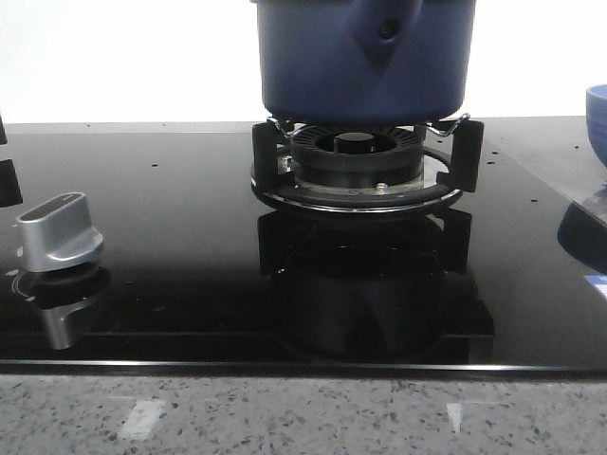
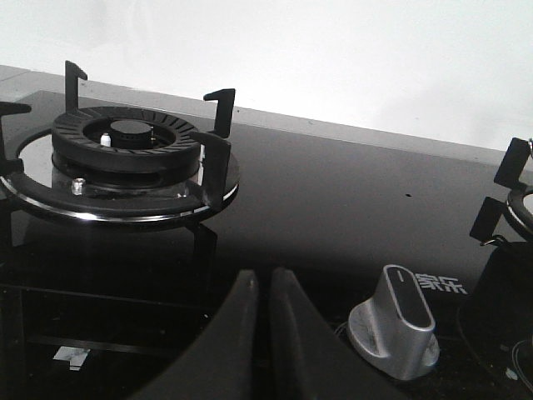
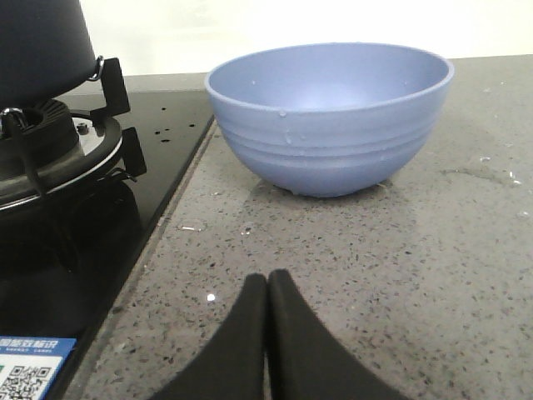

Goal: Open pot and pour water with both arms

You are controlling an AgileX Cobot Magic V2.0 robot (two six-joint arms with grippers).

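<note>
While sitting on the burner grate [image 1: 360, 161], the pot [image 1: 365, 57] is lying ahead and off to one side of the right pincer [image 3: 267, 287], handle lug [image 1: 384, 33] pointing toward the robot. Both pincers pressed together, holding nothing; left pincer [image 2: 268, 283] facing an empty burner [image 2: 125, 142] and a silver knob [image 2: 398, 321]. Right arm probably nearer the pot, with the blue bowl [image 3: 333, 117] straight ahead on the bench [image 3: 400, 275].

pot [image 1: 365, 57] top cut off

The pot [image 1: 365, 59] is dark navy, the bowl [image 3: 333, 117] lighter blue, the hob glass [image 1: 171, 275] glossy black, its knob [image 1: 59, 230] silver, the counter [image 3: 400, 275] speckled grey.
</note>
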